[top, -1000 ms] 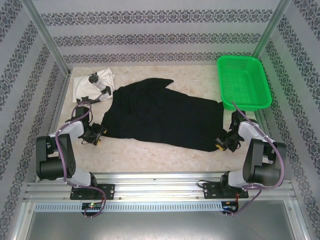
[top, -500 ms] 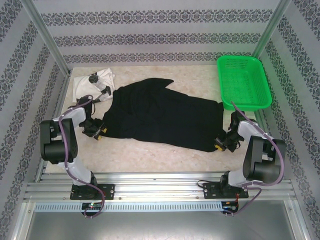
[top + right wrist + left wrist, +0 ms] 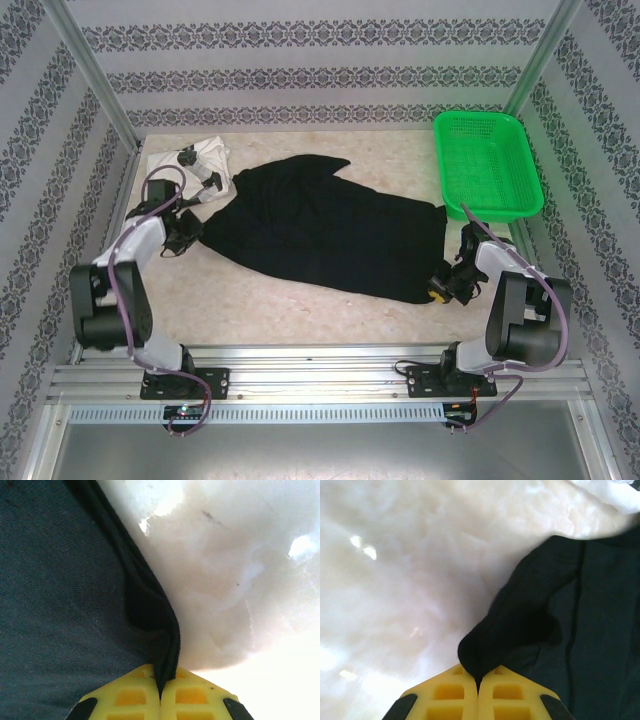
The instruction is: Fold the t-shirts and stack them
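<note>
Black tee [image 3: 320, 235]: limp, light, should drape when lifted. Left gripper [image 3: 479, 682] clenches its 9 o'clock edge; right gripper [image 3: 161, 680] clenches its 4 o'clock corner.

Plain black tee [image 3: 320, 235], white printed tee [image 3: 172, 166], green basket [image 3: 487, 165]

The black t-shirt [image 3: 320, 235] is matt, finely woven cloth, the white t-shirt [image 3: 163, 168] soft cloth, the basket [image 3: 478, 119] shiny green plastic mesh, the table [image 3: 300, 305] smooth, marbled and glinting, the yellow finger pads [image 3: 445, 695] matt plastic, the frame rails [image 3: 300, 368] brushed metal.
</note>
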Robot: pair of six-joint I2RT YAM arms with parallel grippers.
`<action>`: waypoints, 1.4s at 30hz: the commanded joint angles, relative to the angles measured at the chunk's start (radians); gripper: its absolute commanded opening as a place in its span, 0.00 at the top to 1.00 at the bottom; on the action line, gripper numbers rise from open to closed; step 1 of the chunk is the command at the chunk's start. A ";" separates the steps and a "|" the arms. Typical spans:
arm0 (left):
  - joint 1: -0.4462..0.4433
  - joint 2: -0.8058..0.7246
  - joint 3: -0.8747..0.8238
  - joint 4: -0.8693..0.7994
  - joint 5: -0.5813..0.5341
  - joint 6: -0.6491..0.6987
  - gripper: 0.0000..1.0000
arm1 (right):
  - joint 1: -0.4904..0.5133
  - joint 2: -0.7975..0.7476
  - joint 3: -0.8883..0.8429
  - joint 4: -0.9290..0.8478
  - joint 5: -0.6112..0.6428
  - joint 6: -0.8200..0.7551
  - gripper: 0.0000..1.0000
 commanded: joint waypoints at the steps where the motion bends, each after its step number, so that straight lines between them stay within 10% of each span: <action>1: 0.045 -0.100 -0.113 -0.046 -0.058 0.049 1.00 | 0.002 -0.029 0.023 -0.076 0.054 0.012 1.00; 16: 0.090 -0.245 -0.332 -0.013 -0.085 -0.037 0.90 | 0.018 -0.032 0.043 -0.087 0.037 0.052 0.96; 22: 0.073 -0.258 -0.159 -0.211 -0.145 -0.011 0.52 | 0.019 -0.078 0.124 -0.161 0.043 0.030 0.55; 26: -0.120 -0.326 -0.033 -0.332 -0.187 0.009 0.30 | 0.033 -0.151 0.205 -0.215 0.002 0.000 0.35; 33: -0.340 -0.226 -0.048 -0.420 0.049 -0.075 0.31 | 0.105 -0.237 0.253 -0.152 -0.145 -0.062 0.05; 42: -0.419 -0.025 -0.146 -0.046 0.119 -0.311 0.36 | 0.250 -0.259 0.208 -0.001 -0.223 -0.053 0.02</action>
